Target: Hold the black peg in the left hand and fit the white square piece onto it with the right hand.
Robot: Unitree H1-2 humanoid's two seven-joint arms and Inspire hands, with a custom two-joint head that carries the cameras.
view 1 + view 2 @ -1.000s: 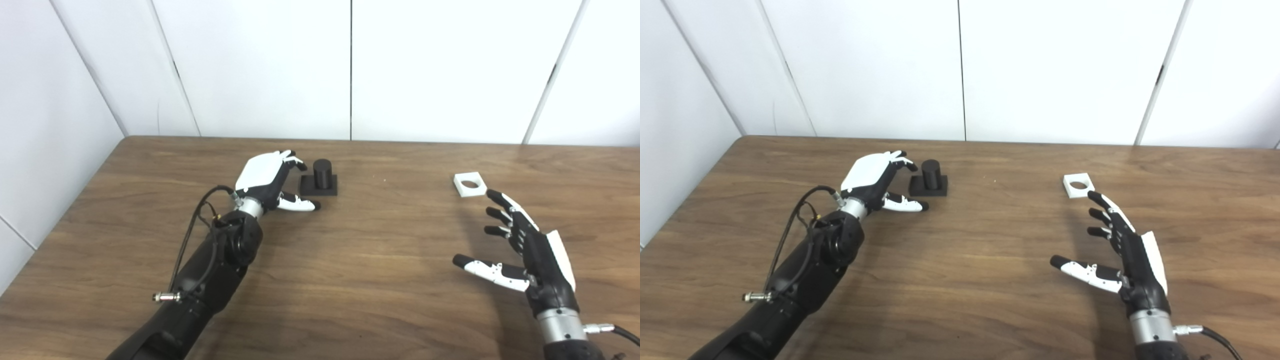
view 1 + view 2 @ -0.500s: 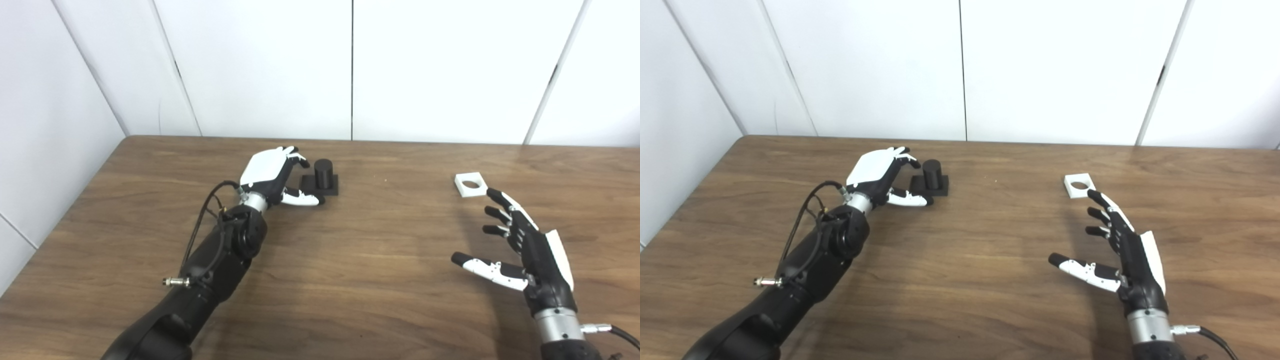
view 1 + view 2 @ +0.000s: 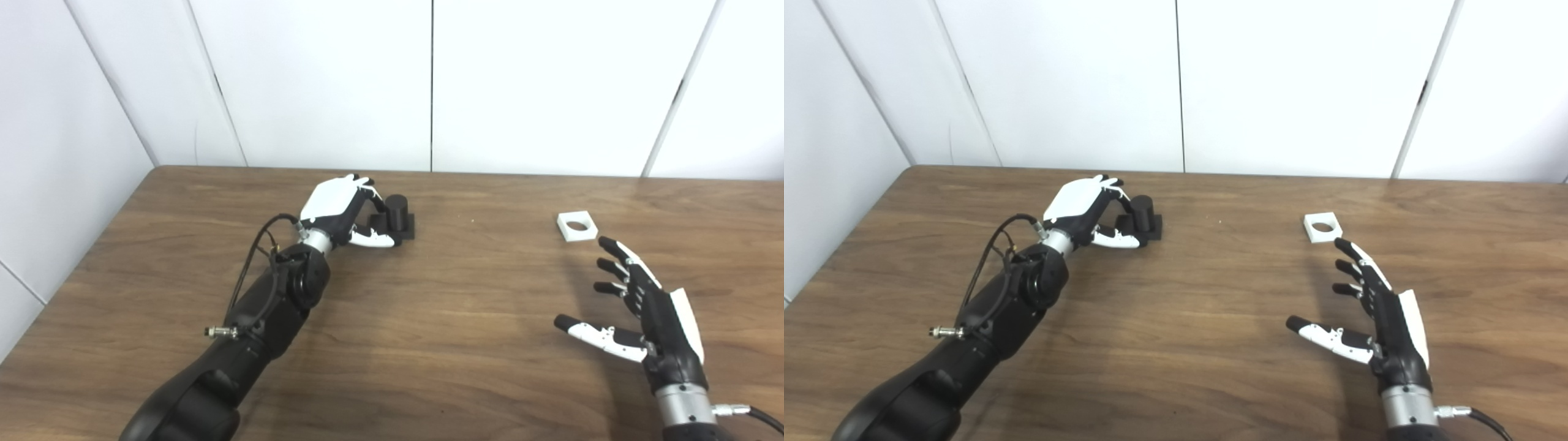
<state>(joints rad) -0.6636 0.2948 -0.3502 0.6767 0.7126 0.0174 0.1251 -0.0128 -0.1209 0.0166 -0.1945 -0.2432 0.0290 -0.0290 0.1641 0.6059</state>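
Observation:
The black peg (image 3: 397,212) stands upright on its flat square base on the wooden table (image 3: 429,318), near the centre. My left hand (image 3: 343,211) is at the peg's left side, fingers curled over the base and touching the peg, thumb along the base's front edge; it is not closed around it. The white square piece (image 3: 576,226) with a round hole lies flat at the far right. My right hand (image 3: 637,306) is open, fingers spread, just short of the white piece and holding nothing.
White wall panels stand behind the table's far edge. The table's left edge runs diagonally at the picture's left. A black cable loops off my left forearm (image 3: 251,269).
My left hand has moved right and forward, from beside the peg's base to over it, fingers now reaching the peg. My right hand has drawn back slightly and stays open.

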